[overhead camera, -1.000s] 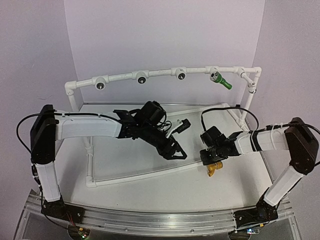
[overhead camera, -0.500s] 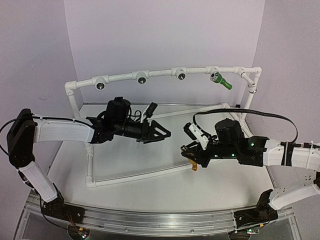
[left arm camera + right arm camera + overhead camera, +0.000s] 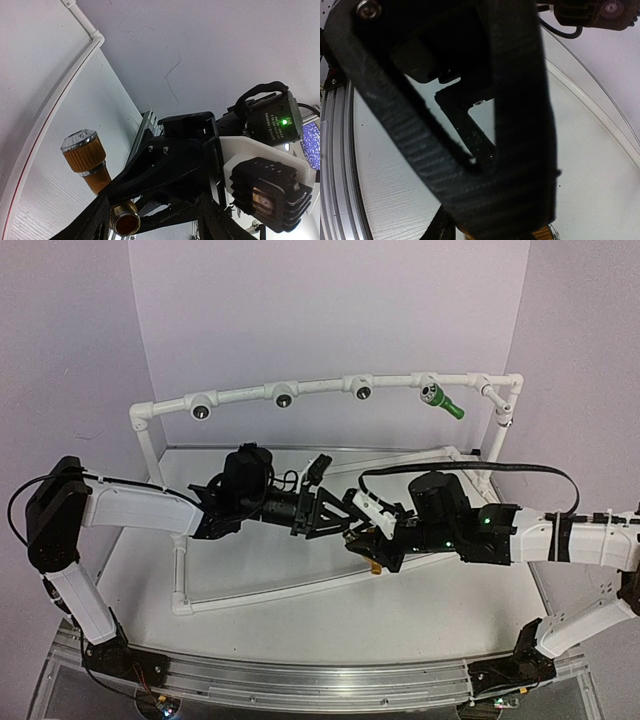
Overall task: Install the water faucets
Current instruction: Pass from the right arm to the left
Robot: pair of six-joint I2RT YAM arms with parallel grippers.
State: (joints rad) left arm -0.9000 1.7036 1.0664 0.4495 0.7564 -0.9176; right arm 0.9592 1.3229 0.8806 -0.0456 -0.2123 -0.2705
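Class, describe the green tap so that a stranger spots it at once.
Start at the white plastic pipe frame and follow its curved top rail to the right. Near that end, the small green plastic tap juts out. The three dark round sockets to its left are bare.

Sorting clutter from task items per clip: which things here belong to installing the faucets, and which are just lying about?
Job in hand:
yellow faucet, held in the right gripper
green faucet, on the white pipe frame
left gripper, jaws open

Not part of it:
aluminium rail
table
purple backdrop
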